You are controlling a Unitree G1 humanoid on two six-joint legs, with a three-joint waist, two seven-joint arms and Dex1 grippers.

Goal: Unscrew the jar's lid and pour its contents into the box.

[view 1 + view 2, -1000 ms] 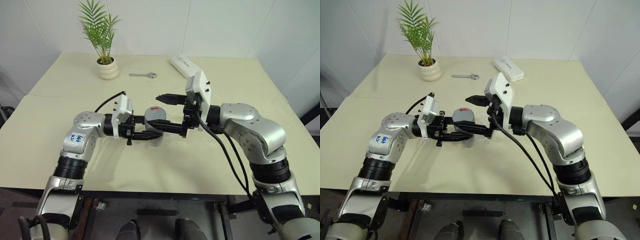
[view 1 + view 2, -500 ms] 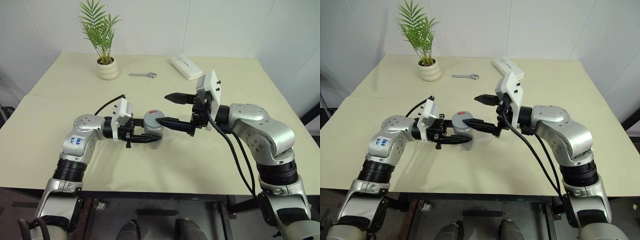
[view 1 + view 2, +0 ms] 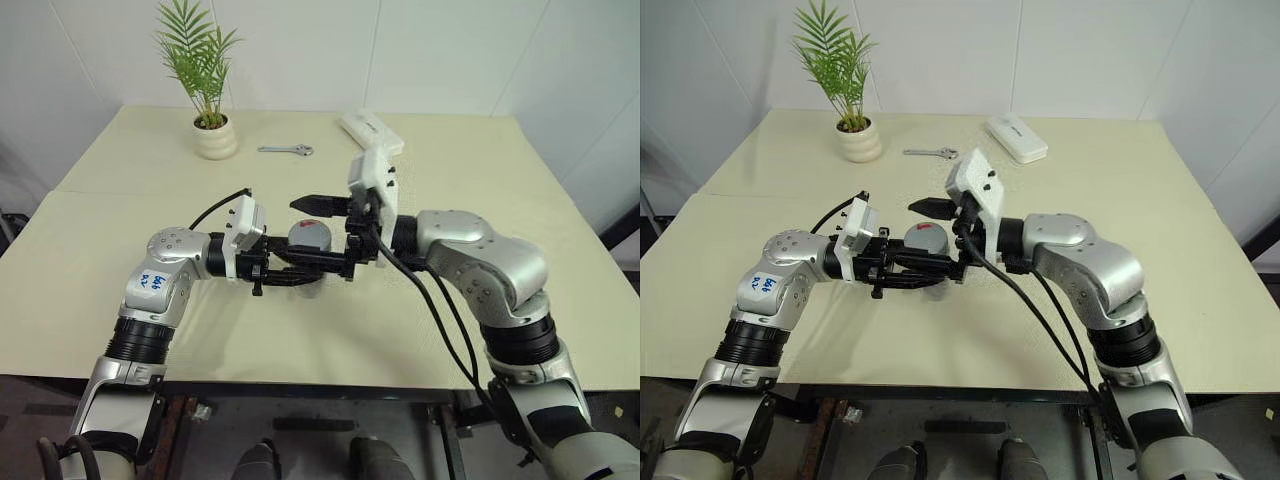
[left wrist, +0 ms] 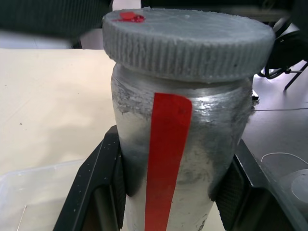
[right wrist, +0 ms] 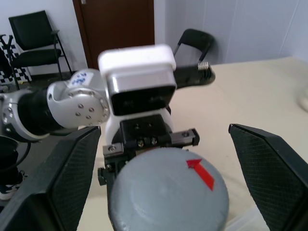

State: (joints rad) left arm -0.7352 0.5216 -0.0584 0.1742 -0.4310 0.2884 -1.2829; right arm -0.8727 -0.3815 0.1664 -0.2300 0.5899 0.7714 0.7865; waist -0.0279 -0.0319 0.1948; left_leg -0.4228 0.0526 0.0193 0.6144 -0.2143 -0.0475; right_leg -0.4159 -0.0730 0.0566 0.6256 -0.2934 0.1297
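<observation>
The jar [image 4: 178,159] sits clamped in the left jaws so the right jaws, spread apart, can straddle its lid [image 5: 166,185].

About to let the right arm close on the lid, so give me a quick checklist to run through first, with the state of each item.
1. Left gripper clamped on the jar: ok.
2. Jar upright: ok.
3. Lid on the jar: ok.
4. Right gripper jaws open, one each side of the lid: ok.
5. Jaws level with the lid's rim: cannot tell.
6. Box beside the jar for pouring: ok.
</observation>
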